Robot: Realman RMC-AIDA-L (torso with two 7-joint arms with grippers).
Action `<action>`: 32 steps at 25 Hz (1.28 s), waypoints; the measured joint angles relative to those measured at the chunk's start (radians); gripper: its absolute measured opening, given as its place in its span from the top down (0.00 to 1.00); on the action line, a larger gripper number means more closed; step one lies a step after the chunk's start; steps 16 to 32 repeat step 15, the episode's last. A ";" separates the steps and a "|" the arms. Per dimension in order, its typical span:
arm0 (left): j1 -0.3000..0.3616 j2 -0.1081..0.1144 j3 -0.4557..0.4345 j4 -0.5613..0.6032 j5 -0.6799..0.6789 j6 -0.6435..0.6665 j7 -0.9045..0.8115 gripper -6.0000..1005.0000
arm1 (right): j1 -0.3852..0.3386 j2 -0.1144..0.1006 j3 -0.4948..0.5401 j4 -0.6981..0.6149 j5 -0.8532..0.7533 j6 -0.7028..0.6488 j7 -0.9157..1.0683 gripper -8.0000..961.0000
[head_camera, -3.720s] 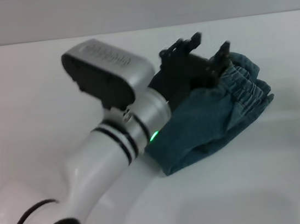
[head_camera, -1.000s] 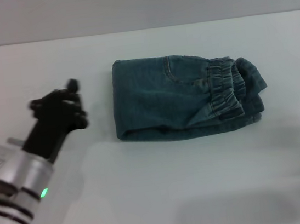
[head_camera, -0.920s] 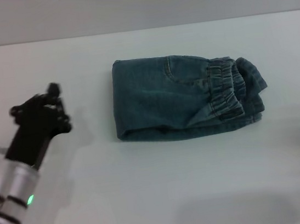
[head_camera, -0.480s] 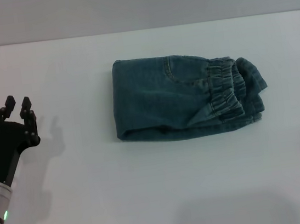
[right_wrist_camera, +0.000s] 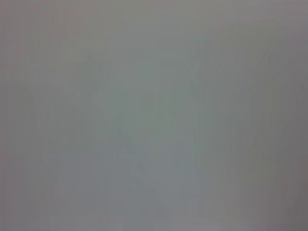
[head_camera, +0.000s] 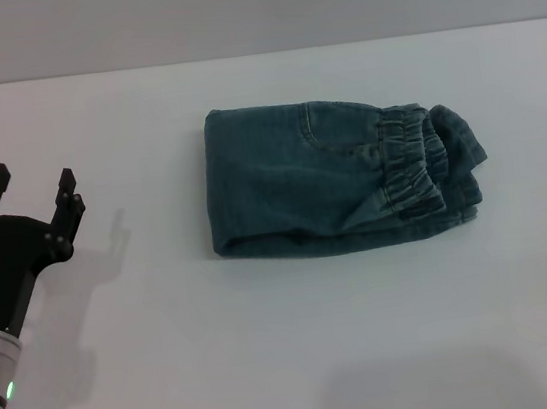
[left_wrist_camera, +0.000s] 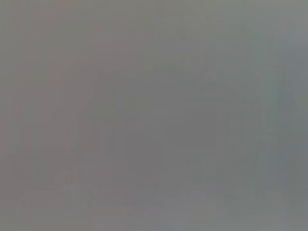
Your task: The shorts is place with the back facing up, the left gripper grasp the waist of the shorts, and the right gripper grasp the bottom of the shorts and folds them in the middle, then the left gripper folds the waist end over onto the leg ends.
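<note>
**Shorts folded, left arm clear**

The white table [head_camera: 304, 362] lay bare around the denim shorts [head_camera: 331, 182], which sat doubled over mid-table, elastic waistband [head_camera: 410, 171] resting on the leg ends, so I judged both folds done. My left gripper [head_camera: 30, 191] hung well apart on the shorts' left, fingers spread and empty, presumably parked. The right gripper was out of sight; both wrist views showed me nothing usable.

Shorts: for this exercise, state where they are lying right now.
In the head view the folded shorts lie flat on the white table, slightly right of centre, well apart from the open left gripper near the left edge.
</note>
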 joint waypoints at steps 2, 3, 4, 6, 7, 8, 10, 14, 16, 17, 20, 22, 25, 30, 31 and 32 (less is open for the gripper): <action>0.001 0.000 0.000 0.000 -0.001 0.003 0.000 0.47 | 0.005 0.001 0.000 -0.015 0.001 0.001 0.000 0.33; 0.005 0.001 0.000 0.001 -0.004 0.015 -0.001 0.45 | 0.008 0.001 0.000 -0.022 0.001 0.001 0.000 0.31; 0.006 0.001 0.000 0.002 -0.005 0.021 -0.001 0.43 | 0.011 0.001 0.000 -0.029 0.001 0.001 0.000 0.29; 0.006 0.001 0.000 0.002 -0.005 0.021 -0.001 0.36 | 0.013 0.000 0.000 -0.035 0.001 0.003 0.000 0.27; 0.006 0.001 0.000 0.002 -0.005 0.021 -0.001 0.32 | 0.014 0.000 -0.001 -0.036 0.002 0.006 0.000 0.27; 0.009 0.002 -0.001 0.007 -0.007 0.023 -0.001 0.29 | 0.013 0.000 -0.002 -0.036 0.002 0.010 0.000 0.27; 0.009 0.002 -0.002 0.010 -0.007 0.023 -0.001 0.24 | 0.015 0.000 -0.003 -0.041 0.002 0.016 0.000 0.27; 0.006 0.003 -0.010 0.021 -0.012 0.023 -0.039 0.21 | 0.029 -0.001 -0.008 -0.050 0.002 0.032 0.000 0.27; 0.000 0.003 -0.011 0.027 -0.013 0.022 -0.065 0.20 | 0.033 -0.001 -0.007 -0.052 0.002 0.035 0.000 0.27; 0.000 0.003 -0.011 0.027 -0.013 0.022 -0.065 0.20 | 0.033 -0.001 -0.007 -0.052 0.002 0.035 0.000 0.27; 0.000 0.003 -0.011 0.027 -0.013 0.022 -0.065 0.20 | 0.033 -0.001 -0.007 -0.052 0.002 0.035 0.000 0.27; 0.000 0.003 -0.011 0.027 -0.013 0.022 -0.065 0.20 | 0.033 -0.001 -0.007 -0.052 0.002 0.035 0.000 0.27; 0.000 0.003 -0.011 0.027 -0.013 0.022 -0.065 0.20 | 0.033 -0.001 -0.007 -0.052 0.002 0.035 0.000 0.27; 0.000 0.003 -0.011 0.027 -0.013 0.022 -0.065 0.20 | 0.033 -0.001 -0.007 -0.052 0.002 0.035 0.000 0.27; 0.000 0.003 -0.011 0.027 -0.013 0.022 -0.065 0.20 | 0.033 -0.001 -0.007 -0.052 0.002 0.035 0.000 0.27; 0.000 0.003 -0.011 0.027 -0.013 0.022 -0.065 0.20 | 0.033 -0.001 -0.007 -0.052 0.002 0.035 0.000 0.27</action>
